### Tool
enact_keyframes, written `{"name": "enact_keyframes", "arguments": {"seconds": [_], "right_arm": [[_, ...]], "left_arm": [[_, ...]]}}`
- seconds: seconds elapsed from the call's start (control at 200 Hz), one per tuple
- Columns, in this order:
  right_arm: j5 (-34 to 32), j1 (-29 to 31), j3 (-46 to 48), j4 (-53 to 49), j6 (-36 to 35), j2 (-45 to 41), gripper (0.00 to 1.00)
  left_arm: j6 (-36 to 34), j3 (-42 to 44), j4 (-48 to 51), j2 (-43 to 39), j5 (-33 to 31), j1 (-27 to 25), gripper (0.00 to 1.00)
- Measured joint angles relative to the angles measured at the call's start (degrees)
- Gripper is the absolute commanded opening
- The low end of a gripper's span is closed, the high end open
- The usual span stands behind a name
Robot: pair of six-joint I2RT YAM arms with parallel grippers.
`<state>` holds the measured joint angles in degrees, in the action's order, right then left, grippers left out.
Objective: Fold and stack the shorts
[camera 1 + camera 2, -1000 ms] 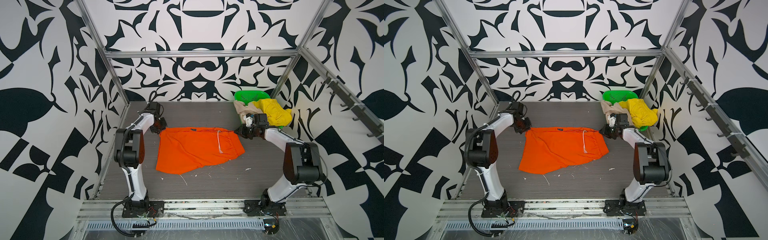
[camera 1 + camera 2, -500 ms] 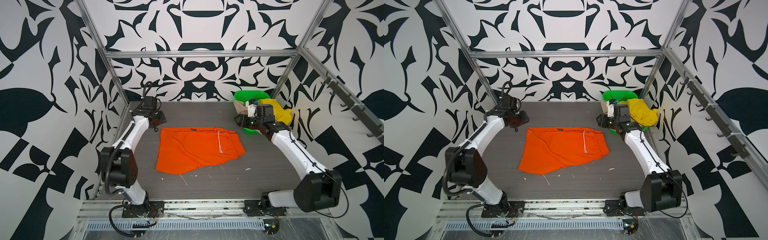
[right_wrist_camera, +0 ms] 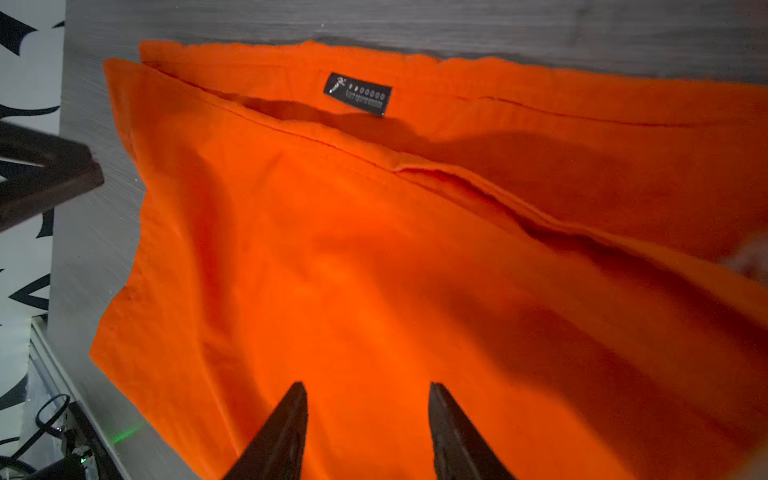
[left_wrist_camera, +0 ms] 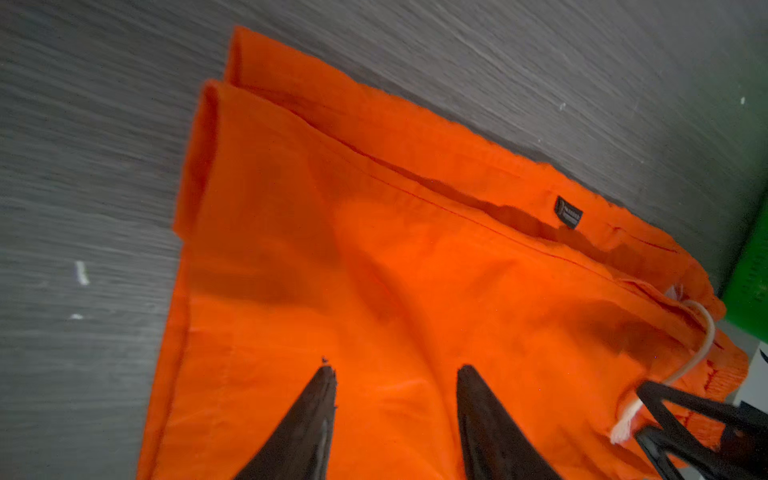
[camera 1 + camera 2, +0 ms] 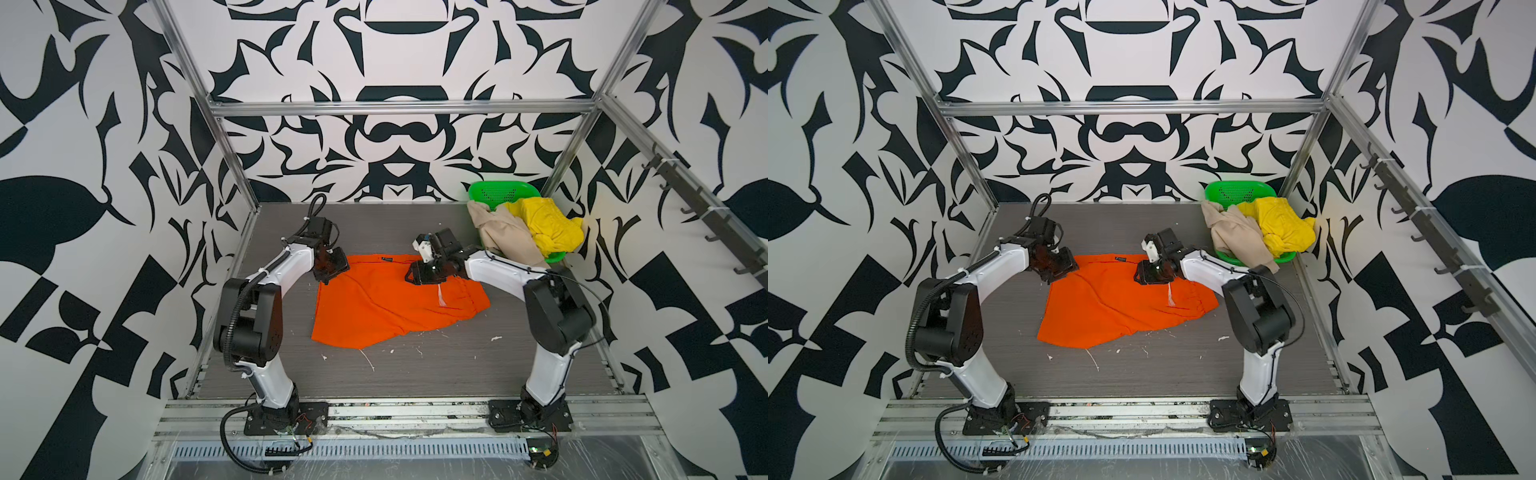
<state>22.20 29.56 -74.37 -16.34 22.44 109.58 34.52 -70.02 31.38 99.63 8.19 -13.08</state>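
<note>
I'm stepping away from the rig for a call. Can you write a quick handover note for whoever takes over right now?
Left gripper: open, empty, over the far left corner of the orange shorts.
Right gripper: open, empty, over their far edge, near the white drawstring.
Orange shorts: spread on the table, not folded.
Beige shorts and yellow shorts: heaped in the green basket in the back right corner, spilling over its rim.
Done: one pair laid out.
Left: fold all three pairs, then stack them.
</note>
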Motion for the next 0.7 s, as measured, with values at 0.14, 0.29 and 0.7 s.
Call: {"name": "enact_keyframes", "arguments": {"seconds": [0.14, 0.29, 0.7], "right_arm": [[0.42, 0.79, -6.16, 1.81, 1.6, 7.23, 0.51], [-1.84, 0.11, -9.05, 0.76, 2.97, 11.37, 0.51], [-6.8, -0.96, 13.29, 2.95, 8.02, -5.29, 0.52]], "left_arm": [[0.0, 2.45, -0.28, 0.5, -0.96, 0.02, 0.5], [-0.31, 5.09, -0.26, 1.14, -2.89, 0.22, 0.51], [-1.62, 10.03, -0.26, 0.13, -5.53, 0.22, 0.52]]}}
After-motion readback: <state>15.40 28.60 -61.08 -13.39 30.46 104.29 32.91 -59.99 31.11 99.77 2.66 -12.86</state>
